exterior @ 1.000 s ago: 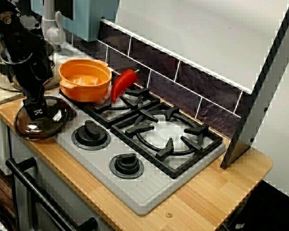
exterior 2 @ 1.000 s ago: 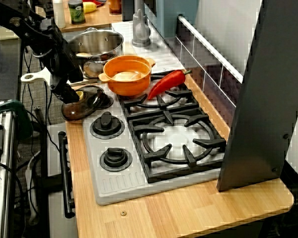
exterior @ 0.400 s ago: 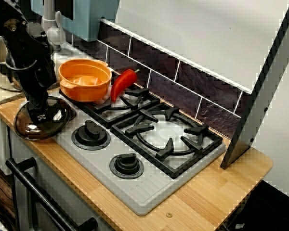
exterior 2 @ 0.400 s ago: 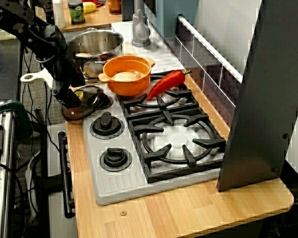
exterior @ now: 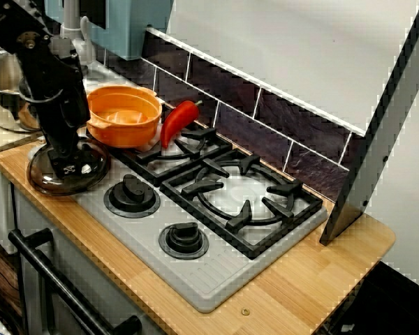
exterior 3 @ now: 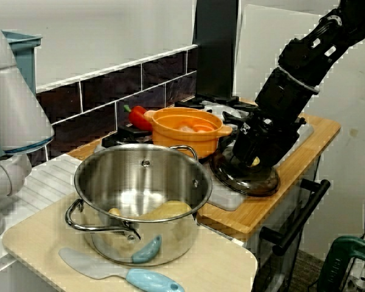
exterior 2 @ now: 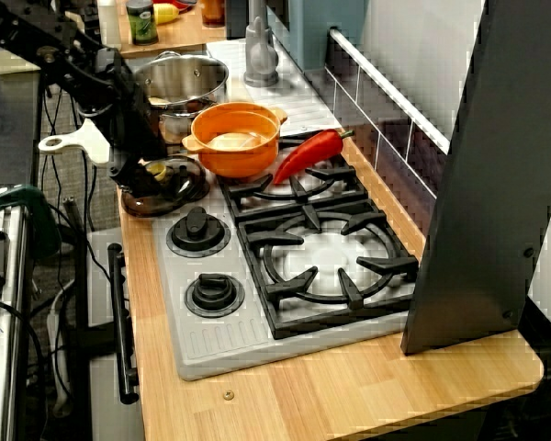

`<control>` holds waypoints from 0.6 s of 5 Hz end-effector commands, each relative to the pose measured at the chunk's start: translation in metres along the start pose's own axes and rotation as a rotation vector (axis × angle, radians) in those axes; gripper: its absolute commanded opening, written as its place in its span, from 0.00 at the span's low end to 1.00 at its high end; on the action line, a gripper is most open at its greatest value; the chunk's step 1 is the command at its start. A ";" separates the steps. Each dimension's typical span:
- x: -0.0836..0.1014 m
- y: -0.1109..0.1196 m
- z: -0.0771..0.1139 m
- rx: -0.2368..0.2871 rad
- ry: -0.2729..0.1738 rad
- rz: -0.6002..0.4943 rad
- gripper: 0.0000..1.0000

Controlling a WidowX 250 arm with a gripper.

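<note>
The gripper point(exterior: 69, 166) stands on the centre of the glass lid point(exterior: 45, 183). The jaws are closed about the lid's small yellowish knob. The lid lies at the near left corner of the hob point(exterior: 190, 276), partly on the worktop point(exterior: 304, 279). The orange pot point(exterior: 123, 112) stands just behind the arm, and the red pepper point(exterior: 178, 122) leans on the pot's far side. The nearest burner knob point(exterior: 131, 190) is just beside the lid. A steel pot point(exterior 3: 140, 188) and a spatula point(exterior 3: 129, 275) lie close together, beyond the hob's end.
</note>
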State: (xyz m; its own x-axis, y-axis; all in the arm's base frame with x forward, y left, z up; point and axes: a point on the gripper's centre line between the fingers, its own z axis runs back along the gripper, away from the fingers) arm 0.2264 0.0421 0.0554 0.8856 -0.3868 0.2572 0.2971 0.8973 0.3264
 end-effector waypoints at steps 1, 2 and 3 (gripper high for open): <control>0.003 0.005 -0.003 0.002 0.010 0.002 1.00; 0.000 0.005 -0.001 -0.001 0.014 -0.004 1.00; -0.004 0.007 0.001 0.008 0.010 -0.019 0.00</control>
State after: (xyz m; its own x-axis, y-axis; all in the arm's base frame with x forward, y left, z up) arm 0.2229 0.0458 0.0535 0.8867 -0.4014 0.2292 0.3179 0.8895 0.3282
